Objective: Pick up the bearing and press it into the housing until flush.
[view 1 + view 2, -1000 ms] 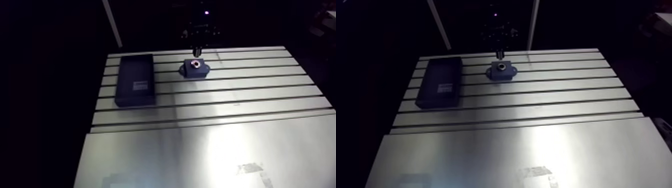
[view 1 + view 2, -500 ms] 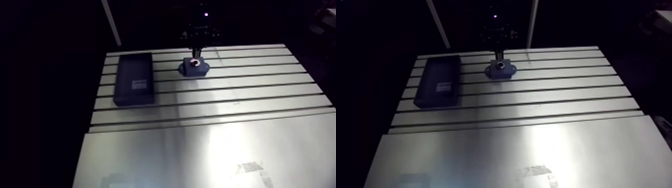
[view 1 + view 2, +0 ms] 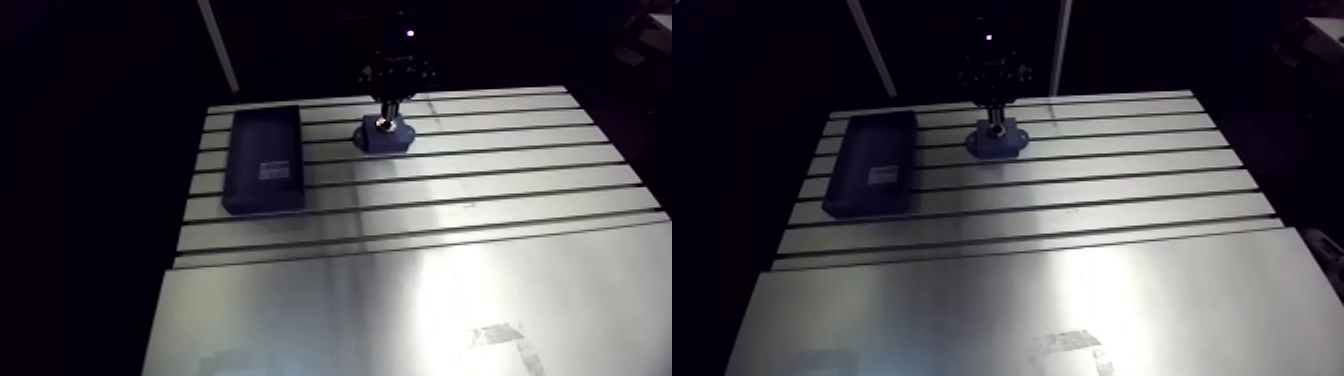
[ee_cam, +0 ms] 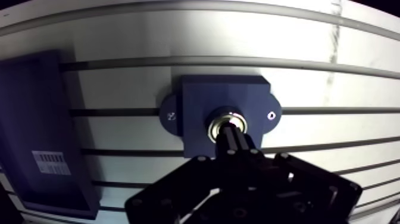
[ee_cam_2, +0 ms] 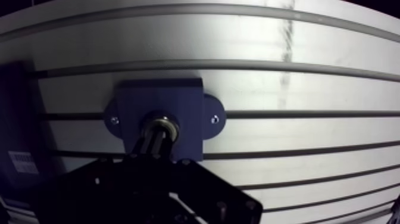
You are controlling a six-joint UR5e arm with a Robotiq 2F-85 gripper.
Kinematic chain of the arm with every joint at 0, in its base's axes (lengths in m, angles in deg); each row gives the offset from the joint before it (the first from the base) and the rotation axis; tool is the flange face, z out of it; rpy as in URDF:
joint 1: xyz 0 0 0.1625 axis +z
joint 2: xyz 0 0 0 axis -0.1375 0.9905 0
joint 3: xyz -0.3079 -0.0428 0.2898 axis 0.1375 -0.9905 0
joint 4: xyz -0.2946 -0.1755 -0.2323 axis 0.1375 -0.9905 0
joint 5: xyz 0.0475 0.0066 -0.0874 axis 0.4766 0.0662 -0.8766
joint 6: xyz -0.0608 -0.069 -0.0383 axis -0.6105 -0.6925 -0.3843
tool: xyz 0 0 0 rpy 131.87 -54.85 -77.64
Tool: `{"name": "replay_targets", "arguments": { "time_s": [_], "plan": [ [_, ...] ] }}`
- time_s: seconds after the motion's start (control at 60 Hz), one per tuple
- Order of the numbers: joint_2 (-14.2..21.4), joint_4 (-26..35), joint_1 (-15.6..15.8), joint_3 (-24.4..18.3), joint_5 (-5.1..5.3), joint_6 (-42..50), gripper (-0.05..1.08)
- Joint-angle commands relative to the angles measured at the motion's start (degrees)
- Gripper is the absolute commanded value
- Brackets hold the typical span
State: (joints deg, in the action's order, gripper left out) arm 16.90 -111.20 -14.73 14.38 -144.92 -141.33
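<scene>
Pincer (image 4: 229, 133) tips in bearing's bore, bearing in housing (image 4: 202, 98)

Bearing (image 4: 219, 123) in housing (image 4: 220, 95), housing on table (image 3: 450, 300), box (image 3: 263, 172) well apart beside it

No legible text anywhere. Box (image 4: 36, 119): white label (image 4: 51, 162) on inside floor w/ barcode-type stripes and a row of fine print beneath, chars too small to read. Housing (image 4: 202, 101): small pale mark (image 4: 171, 116) on one ear, poss. two chars, can't make out. Table (image 3: 560, 290): pale rect. patch (image 3: 498, 336) on smooth front plate, maybe print, illegible. No brand or nos. readable.
</scene>
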Motion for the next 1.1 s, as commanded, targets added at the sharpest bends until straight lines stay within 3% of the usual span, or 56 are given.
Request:
{"name": "replay_targets", "arguments": {
  "time_s": [0.017, 1.1],
  "plan": [
    [-0.08, -0.03, 0.06, 0.03, -0.04, -0.05, 1.01],
    [-1.68, -0.46, 0.32, -0.13, -0.31, -0.14, 1.00]
  ]
}}
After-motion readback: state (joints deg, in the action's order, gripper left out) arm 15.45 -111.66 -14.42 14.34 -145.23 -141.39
